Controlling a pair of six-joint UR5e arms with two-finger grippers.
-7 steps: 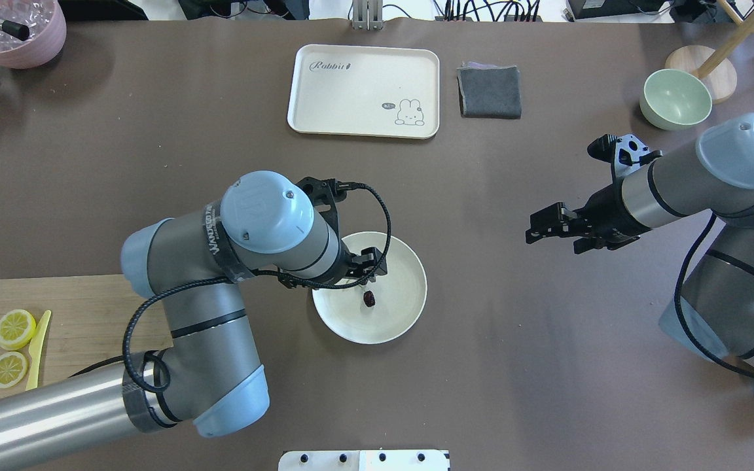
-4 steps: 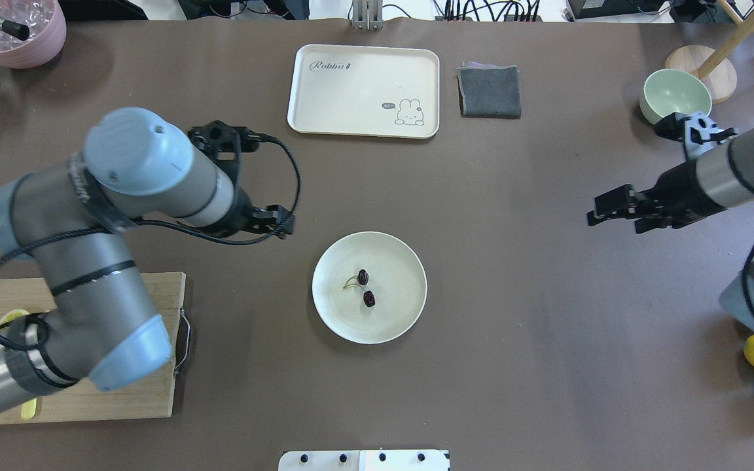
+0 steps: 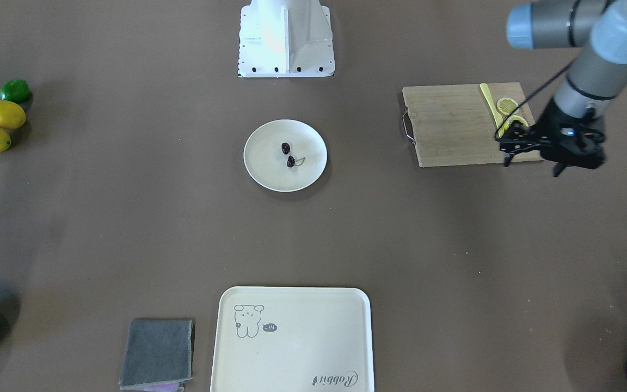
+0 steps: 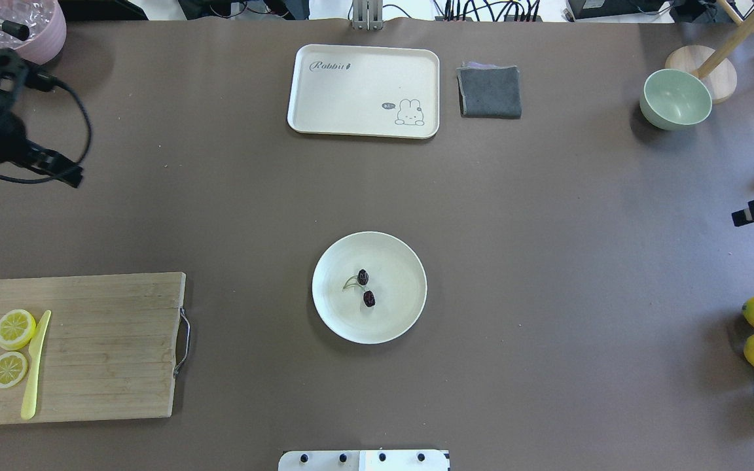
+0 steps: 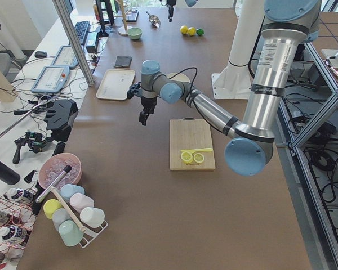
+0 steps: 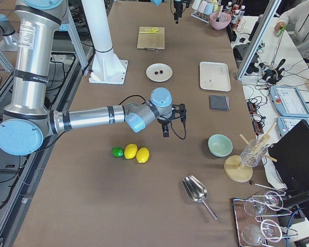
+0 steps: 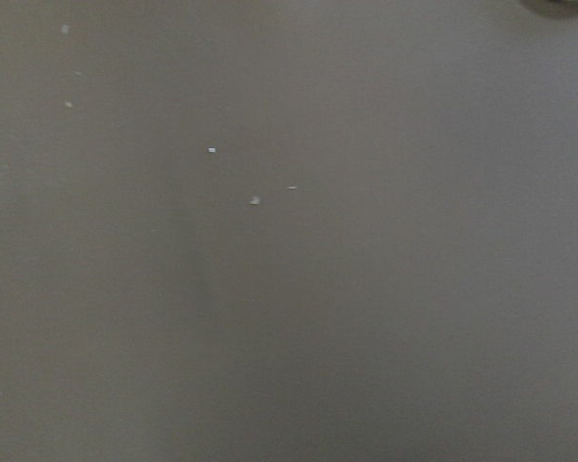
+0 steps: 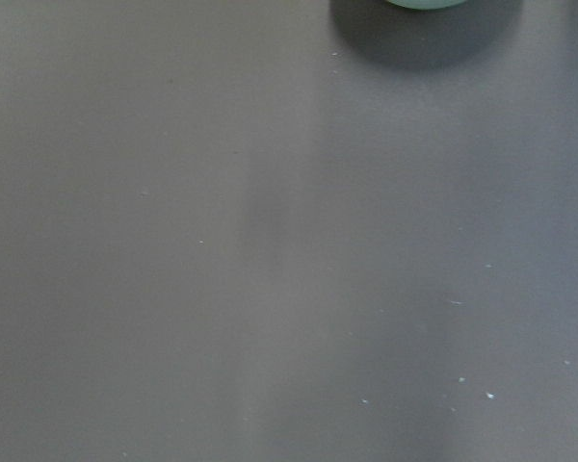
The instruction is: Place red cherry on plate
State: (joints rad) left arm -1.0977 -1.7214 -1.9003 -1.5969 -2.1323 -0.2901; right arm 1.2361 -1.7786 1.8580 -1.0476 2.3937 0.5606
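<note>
Both arms have drawn well back since the earlier overhead frame. The left tool [image 4: 66, 175], then just beside the plate's far-left side, now hangs at the view's left edge. The right tool [image 4: 753, 215] has slid out until only a dark sliver shows at the right edge. Nothing else has shifted. The red cherry [image 4: 363, 277] lies where it did, inside the plate [image 4: 403, 317], a little left of centre, its two dark fruits close together and the green stem curling off to the left. The plate sits mid-tabletop [image 4: 547, 294], well apart from either tool, so the placing looks done and the arms seem to be clearing away. The left tool's fingers stand wide apart; in the front-facing view they show over the corner of the cutting board [image 4: 102, 347], and its wrist camera shows only bare tabletop. The right tool is just as open, though little of it is in view from above. Should the cherry need moving again, it would likely be very light and small, with round fruits prone to roll or squirt out of a hard pinch, and a thin, bendy stem that offers little to hold. The safest hold is probably a gentle squeeze across one fruit's body, or low on the stem where the two join. The tray [image 4: 364, 91], the grey cloth [image 4: 489, 91] and the green bowl [image 4: 675, 99] lie far off.
</note>
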